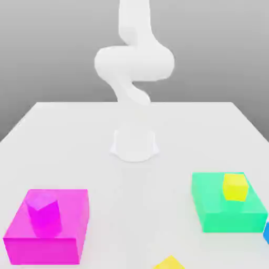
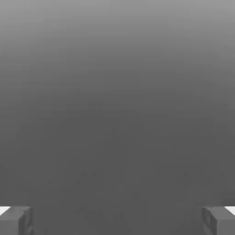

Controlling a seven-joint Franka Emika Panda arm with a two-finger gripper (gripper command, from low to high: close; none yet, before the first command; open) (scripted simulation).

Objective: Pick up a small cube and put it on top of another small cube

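Note:
A small cube (image 1: 235, 187) of deep yellow rests on top of a big green block (image 1: 210, 207) at the exterior view's right. Another small cube (image 1: 169, 262), a paler yellow, lies on the table at the front edge of that view, cut off by the frame. My arm (image 1: 134, 63) rises from its base (image 1: 134, 144) at the table's middle and runs up out of that view. In the hand view my gripper (image 2: 117, 221) stands open, its grey fingertips (image 2: 16, 220) far apart with nothing between them, facing plain grey background.
A big magenta block (image 1: 68, 231) with a small magenta faceted block (image 1: 44, 213) on it sits at the exterior view's front left. A small blue piece (image 1: 266, 232) shows at the right edge. The white table (image 1: 79, 136) spreads around the base.

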